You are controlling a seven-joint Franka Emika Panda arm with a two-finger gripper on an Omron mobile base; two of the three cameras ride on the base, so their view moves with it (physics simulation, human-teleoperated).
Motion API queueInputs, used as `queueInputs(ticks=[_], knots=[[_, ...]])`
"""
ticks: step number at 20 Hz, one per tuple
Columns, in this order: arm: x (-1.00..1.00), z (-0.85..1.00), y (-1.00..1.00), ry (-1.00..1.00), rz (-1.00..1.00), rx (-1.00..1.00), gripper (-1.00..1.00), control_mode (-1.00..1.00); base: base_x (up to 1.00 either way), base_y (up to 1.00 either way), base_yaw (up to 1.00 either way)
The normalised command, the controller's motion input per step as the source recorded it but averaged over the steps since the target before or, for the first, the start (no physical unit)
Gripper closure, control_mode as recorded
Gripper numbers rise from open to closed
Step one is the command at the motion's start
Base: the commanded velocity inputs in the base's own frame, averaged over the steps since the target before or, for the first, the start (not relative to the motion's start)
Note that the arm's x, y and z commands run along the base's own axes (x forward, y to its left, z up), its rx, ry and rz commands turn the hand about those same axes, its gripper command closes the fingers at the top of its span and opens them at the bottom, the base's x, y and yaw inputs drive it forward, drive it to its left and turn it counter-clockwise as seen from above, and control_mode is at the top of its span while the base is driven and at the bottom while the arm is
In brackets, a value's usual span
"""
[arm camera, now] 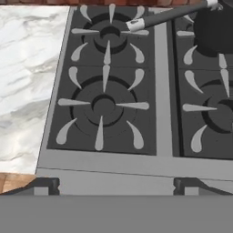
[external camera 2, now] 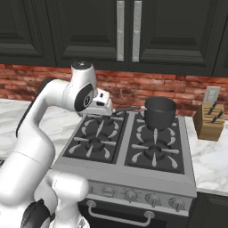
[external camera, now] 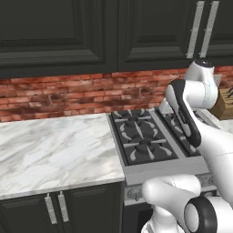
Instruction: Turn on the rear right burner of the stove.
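The stove (external camera 2: 129, 178) knobs (external camera 2: 152, 199) look rigid and smooth, best pinched across the rim and twisted, while the gripper (arm camera: 116, 186) fingertips stand apart, empty.

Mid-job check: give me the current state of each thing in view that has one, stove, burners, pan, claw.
stove: no flame visible, front knobs untouched
rear right burner: unlit, covered by the saucepan
saucepan: upright, handle pointing left
front left burner: bare, unlit
claw: above the stove's front edge, holding nothing, jaw spread unclear
upper cabinets: doors closed

A saucepan (external camera 2: 159, 113) sits on the stove's (external camera 2: 129, 171) rear right burner, with a knife block (external camera 2: 210, 120) to its right.
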Motion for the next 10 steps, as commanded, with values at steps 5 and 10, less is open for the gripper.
queueInputs(ticks=[5,10], knots=[[-0.46,-0.28,-1.0,-0.13,0.0,0.0,-1.0,-1.0,0.0,0.0,0.0],[-0.36,-0.42,-0.99,-0.17,0.02,0.0,-1.0,-1.0,0.0,0.0,0.0]])
